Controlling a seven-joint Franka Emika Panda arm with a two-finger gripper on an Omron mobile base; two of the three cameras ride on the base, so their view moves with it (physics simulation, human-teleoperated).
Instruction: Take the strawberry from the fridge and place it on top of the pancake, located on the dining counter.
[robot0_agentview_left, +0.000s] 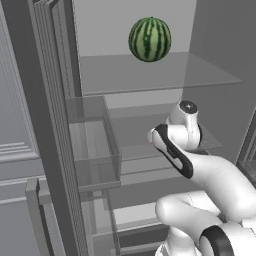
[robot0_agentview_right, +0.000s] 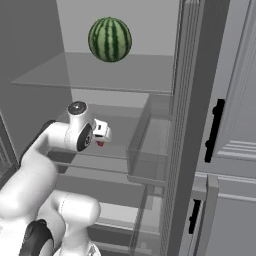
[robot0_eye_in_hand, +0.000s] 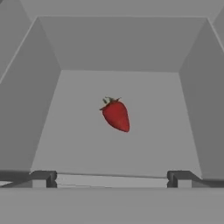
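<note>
fridge (robot0_agentview_left: 45, 125): doors swung open, pale inside with glass shelves; the base cameras look straight into it from two sides
watermelon (robot0_agentview_left: 150, 39): big striped green ball on the upper glass shelf (robot0_agentview_left: 150, 75), near the middle of that shelf, well above the arm
door bin (robot0_agentview_left: 97, 150): clear box on the inner face of the open door, seen at the left in the left base view and at the right in the right base view; whether anything lies in it cannot be told
arm (robot0_agentview_left: 210, 175): white with dark joints, reaching forward into the fridge at the level of a lower shelf, below the watermelon's shelf
gripper (robot0_eye_in_hand: 111, 178): jaws spread wide apart, nothing between them, touching nothing; in the hand view the two dark fingertips (robot0_eye_in_hand: 42, 178) stand at the far left and far right of the bottom, with the shelf floor bare between them
strawberry (robot0_eye_in_hand: 116, 114): small bright red fruit with a green leafy cap, lying on the grey shelf floor, about the middle of it, away from the back and side walls; cap turned up and left in the hand view, tip down and right; it lies ahead of the fingertips, apart from both; in the right base view a speck of red shows just under the hand
cabinets (robot0_agentview_right: 235, 125): light grey panelled fronts with black handles, beside the fridge
</note>
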